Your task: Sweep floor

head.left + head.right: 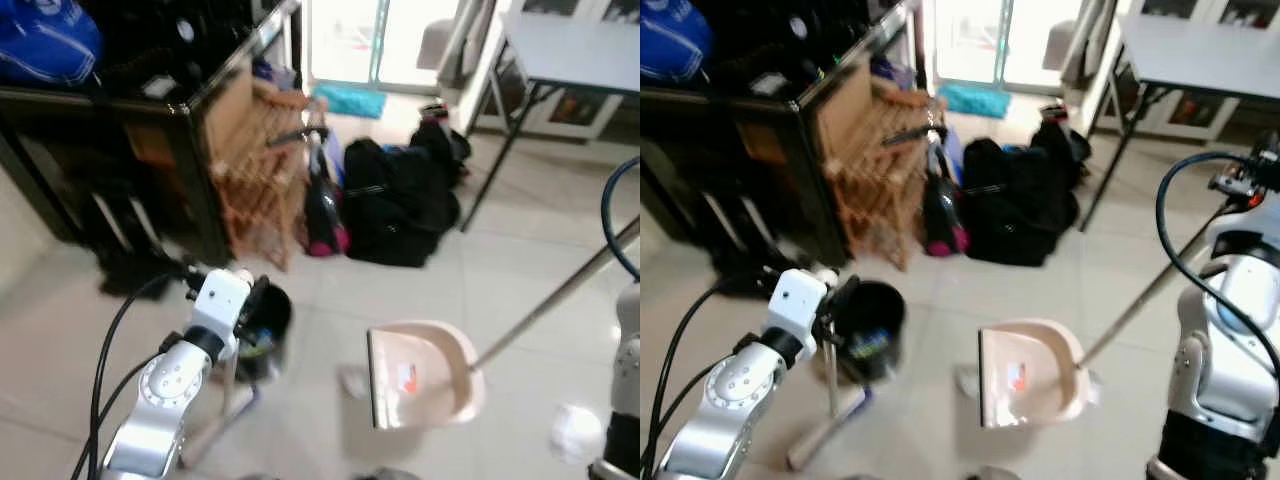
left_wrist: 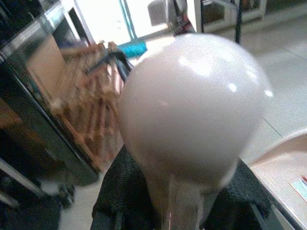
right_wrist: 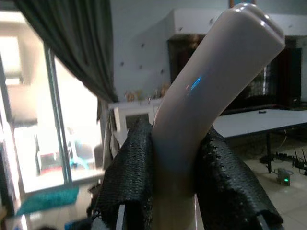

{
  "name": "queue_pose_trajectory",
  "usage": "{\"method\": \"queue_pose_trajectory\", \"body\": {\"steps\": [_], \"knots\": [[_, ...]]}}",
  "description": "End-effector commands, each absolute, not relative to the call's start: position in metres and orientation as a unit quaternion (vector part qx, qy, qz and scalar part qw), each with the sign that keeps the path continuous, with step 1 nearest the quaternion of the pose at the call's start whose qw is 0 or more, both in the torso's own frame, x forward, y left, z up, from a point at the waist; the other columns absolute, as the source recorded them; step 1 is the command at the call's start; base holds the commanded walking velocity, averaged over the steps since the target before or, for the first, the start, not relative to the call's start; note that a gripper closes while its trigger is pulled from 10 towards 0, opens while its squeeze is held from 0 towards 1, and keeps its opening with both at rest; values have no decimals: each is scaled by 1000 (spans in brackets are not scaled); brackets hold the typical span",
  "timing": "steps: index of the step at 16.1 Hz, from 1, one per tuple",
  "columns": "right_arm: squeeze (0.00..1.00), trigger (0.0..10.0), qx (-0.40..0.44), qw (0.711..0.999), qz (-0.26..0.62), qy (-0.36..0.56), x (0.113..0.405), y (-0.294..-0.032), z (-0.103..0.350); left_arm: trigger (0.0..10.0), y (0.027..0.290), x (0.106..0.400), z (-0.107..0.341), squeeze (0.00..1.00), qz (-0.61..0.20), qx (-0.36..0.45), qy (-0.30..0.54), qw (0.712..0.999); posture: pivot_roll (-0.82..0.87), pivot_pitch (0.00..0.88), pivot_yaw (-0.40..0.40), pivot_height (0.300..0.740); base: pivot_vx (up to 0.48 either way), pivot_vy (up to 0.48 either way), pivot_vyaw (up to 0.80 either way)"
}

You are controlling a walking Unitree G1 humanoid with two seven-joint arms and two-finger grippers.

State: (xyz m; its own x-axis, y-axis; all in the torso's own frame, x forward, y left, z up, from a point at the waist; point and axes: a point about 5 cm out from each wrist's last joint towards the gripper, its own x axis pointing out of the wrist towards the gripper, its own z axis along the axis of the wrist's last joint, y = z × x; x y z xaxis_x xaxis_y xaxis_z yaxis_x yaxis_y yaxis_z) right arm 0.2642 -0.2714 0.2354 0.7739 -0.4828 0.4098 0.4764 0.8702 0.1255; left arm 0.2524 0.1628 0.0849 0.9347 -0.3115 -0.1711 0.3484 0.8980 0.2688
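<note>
A beige dustpan (image 1: 420, 375) is held just above the tiled floor with its mouth facing my left. Its long handle (image 1: 560, 295) slants up to the right. My right gripper (image 3: 175, 167) is shut on the curved top of that handle, at the end of the right arm (image 1: 1230, 300). My left gripper (image 1: 255, 300) is shut on a broom stick (image 1: 832, 385), just under its rounded pale knob (image 2: 192, 105). The broom head (image 1: 825, 435) rests on the floor near my feet. A white scrap (image 1: 352, 380) lies right at the dustpan's mouth, and another white scrap (image 1: 575, 430) lies to its right.
A black round bin (image 1: 872, 325) stands just behind the left gripper. A black cabinet (image 1: 120, 130), a wooden rack (image 1: 265, 170) and black bags (image 1: 400, 200) line the back. A grey table (image 1: 570, 50) stands at the back right, and a teal mat (image 1: 350, 100) lies by the doorway.
</note>
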Motion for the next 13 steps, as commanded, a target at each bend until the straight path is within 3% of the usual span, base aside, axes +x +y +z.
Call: {"method": "queue_pose_trajectory", "body": {"steps": [1,10,13], "knots": [[0,10000,7,939,-253,-231,263,-270,241,10000,163,255,94,0,-168,156,41,972,-36,90,2,740,0,-454,0],[0,10000,15,943,-249,-222,264,-264,238,10000,165,256,94,0,-165,155,44,973,-35,97,0,740,0,-456,0],[0,10000,17,943,-248,-219,264,-263,237,10000,171,257,91,0,-146,117,73,980,-33,101,0,740,0,154,0]]}}
